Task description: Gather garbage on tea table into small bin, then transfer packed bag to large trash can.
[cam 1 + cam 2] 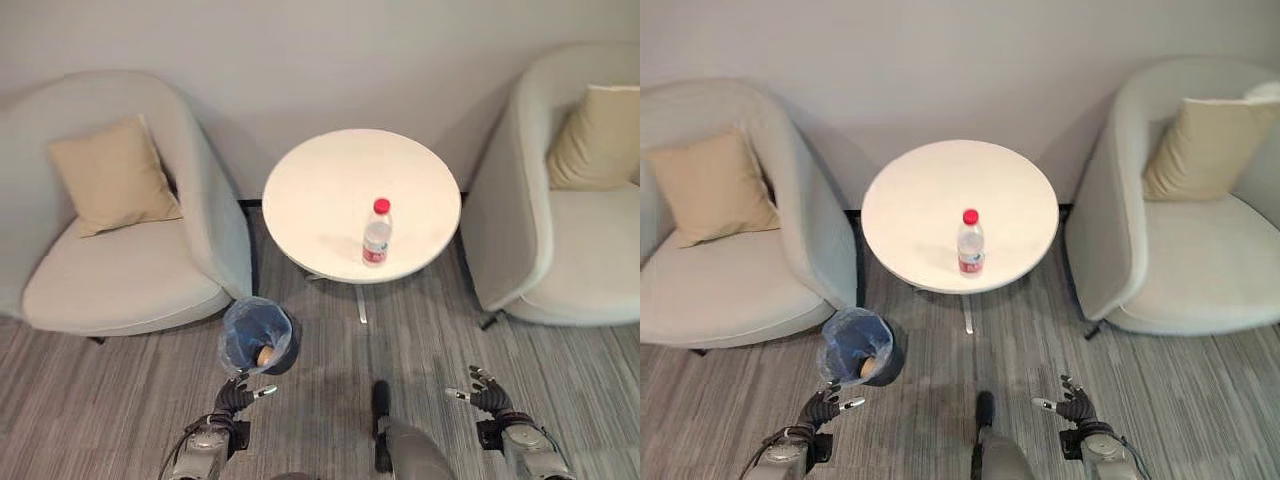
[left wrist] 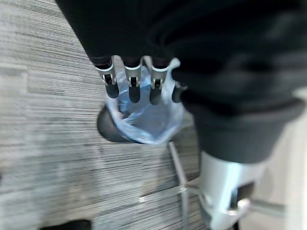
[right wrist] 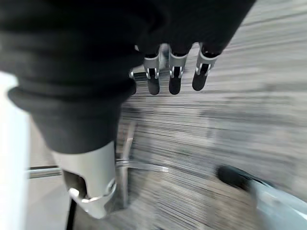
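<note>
Plastic water bottle [image 1: 377, 233] with a red cap, standing upright on the round white tea table [image 1: 330, 180], toward the table's lower right edge, about middle of the frame. Nothing else on the tabletop.

Small dark bin [image 1: 259, 337] on the striped grey floor, just below and left of the table, lined with a blue plastic bag [image 2: 144, 120]. Something tan and roundish sitting inside near the rim, too small to tell what exactly.

Left hand [image 1: 237, 397] low in the frame at lower left, right below the bin, fingers relaxed and spread, holding nothing. From the left wrist view, dark fingertips hanging over the blue-lined bin opening, not touching it as far as visible.

Right hand [image 1: 488, 396] at lower right, well apart from the table and the bottle, fingers loosely extended too, empty. Right wrist view: carpet past the fingertips, the table's metal base off to one side, and a dark foot with a grey leg at lower right.

Two pale grey armchairs flanking the table: left armchair [image 1: 120, 270] with a beige cushion [image 1: 112, 176], right armchair [image 1: 580, 260] with another beige cushion [image 1: 600, 135]. Plain light wall behind.
</note>
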`<state>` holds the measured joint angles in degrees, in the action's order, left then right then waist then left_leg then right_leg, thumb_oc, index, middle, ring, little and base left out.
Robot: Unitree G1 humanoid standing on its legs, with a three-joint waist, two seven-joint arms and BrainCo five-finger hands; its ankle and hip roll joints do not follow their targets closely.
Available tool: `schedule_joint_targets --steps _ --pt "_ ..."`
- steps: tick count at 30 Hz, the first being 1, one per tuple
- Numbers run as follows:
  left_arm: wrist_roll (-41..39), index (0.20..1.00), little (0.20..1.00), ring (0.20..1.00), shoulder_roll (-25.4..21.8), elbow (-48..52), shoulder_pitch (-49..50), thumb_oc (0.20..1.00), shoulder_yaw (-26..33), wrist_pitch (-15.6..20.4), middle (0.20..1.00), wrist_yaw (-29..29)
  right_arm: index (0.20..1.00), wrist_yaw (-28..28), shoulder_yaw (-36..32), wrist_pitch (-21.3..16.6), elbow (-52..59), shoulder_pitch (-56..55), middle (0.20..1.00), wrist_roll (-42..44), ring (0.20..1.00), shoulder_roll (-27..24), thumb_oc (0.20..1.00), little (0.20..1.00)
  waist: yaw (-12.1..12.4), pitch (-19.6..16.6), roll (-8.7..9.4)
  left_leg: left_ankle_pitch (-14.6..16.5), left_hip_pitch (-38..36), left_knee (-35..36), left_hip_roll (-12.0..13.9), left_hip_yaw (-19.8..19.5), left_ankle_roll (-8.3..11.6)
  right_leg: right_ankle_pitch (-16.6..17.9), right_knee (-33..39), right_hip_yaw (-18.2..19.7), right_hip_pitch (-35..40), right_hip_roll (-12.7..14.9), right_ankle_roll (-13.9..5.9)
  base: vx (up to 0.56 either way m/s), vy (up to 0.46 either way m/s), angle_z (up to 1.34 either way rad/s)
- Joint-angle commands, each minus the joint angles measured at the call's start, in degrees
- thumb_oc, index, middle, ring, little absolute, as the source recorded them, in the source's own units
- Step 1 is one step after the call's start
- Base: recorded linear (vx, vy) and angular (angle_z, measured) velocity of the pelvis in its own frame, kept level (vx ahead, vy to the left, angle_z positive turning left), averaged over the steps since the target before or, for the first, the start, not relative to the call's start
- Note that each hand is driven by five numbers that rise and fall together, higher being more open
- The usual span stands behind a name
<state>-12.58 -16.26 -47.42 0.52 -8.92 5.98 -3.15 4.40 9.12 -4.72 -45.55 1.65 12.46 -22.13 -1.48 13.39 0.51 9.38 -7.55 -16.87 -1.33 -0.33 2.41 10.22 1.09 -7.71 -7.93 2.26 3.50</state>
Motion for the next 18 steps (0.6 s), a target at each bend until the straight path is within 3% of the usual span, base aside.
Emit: schedule_joint_targets --steps 1,3,7,12,18 --pt "-1.03 1.000 1.000 1.000 -2.18 0.29 -0.87 1.000 -0.64 1.43 1.000 0.10 1.000 0.27 0.23 -1.29 1.85 -0.65 1.000 0.64 1.000 -2.07 1.000 1.000 -1.40 -0.72 0.81 -2.93 7.13 3.01 3.42 3.46 1.91 -11.68 -2.26 -0.09 3.31 2.15 -7.25 0.11 -0.109 0.07" --pt "-0.90 1.000 1.000 1.000 -1.88 -0.18 -1.26 1.000 -0.84 1.25 1.000 0.08 1.000 0.32 0.09 -1.10 2.54 -0.97 1.000 0.12 1.000 -2.61 1.000 1.000 -1.33 -0.90 1.04 -2.47 7.54 5.96 3.63 4.68 1.56 -12.33 -1.15 -0.83 4.78 2.15 -7.17 0.12 -0.061 0.14" --pt "0.60 1.000 1.000 1.000 -2.38 -0.75 -1.21 1.000 -0.95 0.87 1.000 -0.10 1.000 0.80 0.11 -1.13 6.20 -1.32 1.000 -1.58 1.000 -3.67 1.000 1.000 -0.81 -1.01 1.61 -7.59 12.30 10.27 5.21 7.93 2.32 -14.38 -0.68 -1.97 8.76 2.37 -7.17 0.18 0.025 0.29" --pt "1.24 1.000 1.000 1.000 -2.36 -0.87 0.51 1.000 -0.10 0.56 1.000 0.15 1.000 0.40 0.04 -1.03 9.24 -2.14 1.000 -3.17 1.000 -3.53 1.000 1.000 -0.32 -1.78 1.33 -6.95 10.21 11.78 4.82 8.43 1.64 -15.46 -1.34 -1.08 11.05 2.24 -7.63 0.18 0.130 -0.16" --pt "1.20 1.000 1.000 1.000 -3.54 0.64 1.93 1.000 1.03 0.88 1.000 0.26 1.000 0.32 0.24 -1.72 15.51 -1.68 1.000 -5.36 1.000 -3.58 1.000 1.000 0.50 -2.82 1.60 -4.46 8.86 11.86 2.63 8.71 -0.56 -15.54 -3.71 2.45 10.27 3.74 -9.07 0.11 0.158 -0.23"
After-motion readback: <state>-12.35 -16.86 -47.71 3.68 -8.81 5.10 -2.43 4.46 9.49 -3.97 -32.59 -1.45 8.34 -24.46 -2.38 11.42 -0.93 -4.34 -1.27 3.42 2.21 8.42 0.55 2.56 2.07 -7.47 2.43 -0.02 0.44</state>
